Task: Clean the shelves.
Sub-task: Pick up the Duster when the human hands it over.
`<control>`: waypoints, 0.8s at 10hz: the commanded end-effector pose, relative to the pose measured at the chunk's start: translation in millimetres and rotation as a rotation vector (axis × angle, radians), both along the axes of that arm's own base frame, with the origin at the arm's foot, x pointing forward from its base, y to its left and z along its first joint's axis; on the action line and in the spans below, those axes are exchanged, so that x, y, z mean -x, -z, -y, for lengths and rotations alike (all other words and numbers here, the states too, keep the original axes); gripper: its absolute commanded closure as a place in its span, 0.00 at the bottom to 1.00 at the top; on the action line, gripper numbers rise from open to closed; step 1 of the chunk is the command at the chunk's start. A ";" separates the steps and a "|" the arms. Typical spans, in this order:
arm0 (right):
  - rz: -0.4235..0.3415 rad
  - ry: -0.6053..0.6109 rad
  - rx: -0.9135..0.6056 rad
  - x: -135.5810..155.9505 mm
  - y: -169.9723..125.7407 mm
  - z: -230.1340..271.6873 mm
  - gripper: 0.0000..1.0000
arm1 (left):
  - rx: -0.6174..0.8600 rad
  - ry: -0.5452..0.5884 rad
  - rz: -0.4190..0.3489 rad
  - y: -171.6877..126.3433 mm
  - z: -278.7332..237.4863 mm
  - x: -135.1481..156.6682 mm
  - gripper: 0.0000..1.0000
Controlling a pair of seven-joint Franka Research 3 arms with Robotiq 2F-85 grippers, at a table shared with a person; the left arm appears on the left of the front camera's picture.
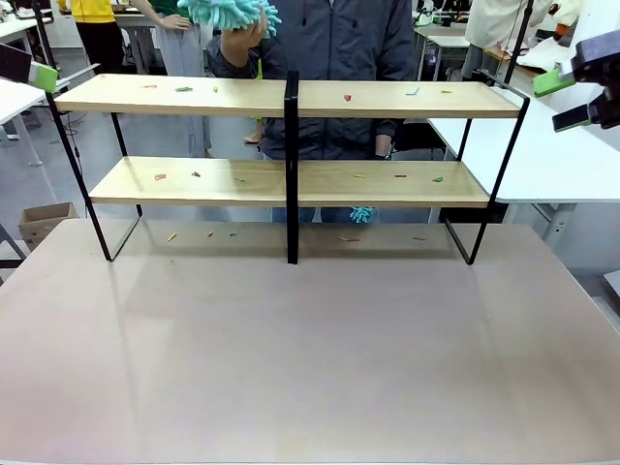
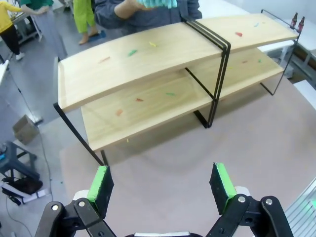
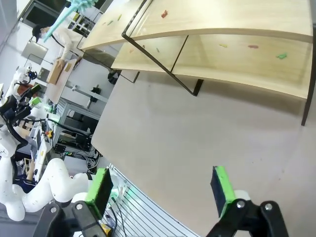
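The shelves (image 1: pixel 291 97) stand at the far half of the table, two light-wood boards on a black frame. Small coloured scraps (image 1: pixel 347 97) lie scattered on both boards and on the table under them. Behind the shelves a person holds a teal fluffy duster (image 1: pixel 228 15) above the top board's left half. My left gripper (image 1: pixel 29 70) hovers off the shelves' top left corner, open and empty, its green pads (image 2: pixel 101 182) wide apart. My right gripper (image 1: pixel 567 97) hangs off the top right corner, also open with nothing between its pads (image 3: pixel 221 190).
The beige table (image 1: pixel 310 349) stretches bare in front of the shelves. A white table (image 1: pixel 542 155) stands to the right, a cardboard box (image 1: pixel 44 221) on the floor at the left. More people stand farther back on the left.
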State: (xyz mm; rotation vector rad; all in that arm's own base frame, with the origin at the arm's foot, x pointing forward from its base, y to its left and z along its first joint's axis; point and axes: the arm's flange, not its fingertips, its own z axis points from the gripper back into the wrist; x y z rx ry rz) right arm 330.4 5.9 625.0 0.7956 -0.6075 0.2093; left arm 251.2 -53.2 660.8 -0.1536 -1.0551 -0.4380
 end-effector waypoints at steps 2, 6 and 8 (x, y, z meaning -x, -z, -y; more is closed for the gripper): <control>0.072 0.033 0.021 9.5 -0.6 -21.5 0.00 | -0.012 0.022 0.030 59.9 -7.8 13.6 0.00; 0.091 -0.004 0.076 15.6 -0.3 -47.5 0.00 | -0.041 0.058 0.031 59.3 5.8 4.9 0.00; 0.104 -0.013 0.086 17.5 -1.4 -52.5 0.00 | -0.046 0.034 0.043 53.6 24.4 -7.7 0.00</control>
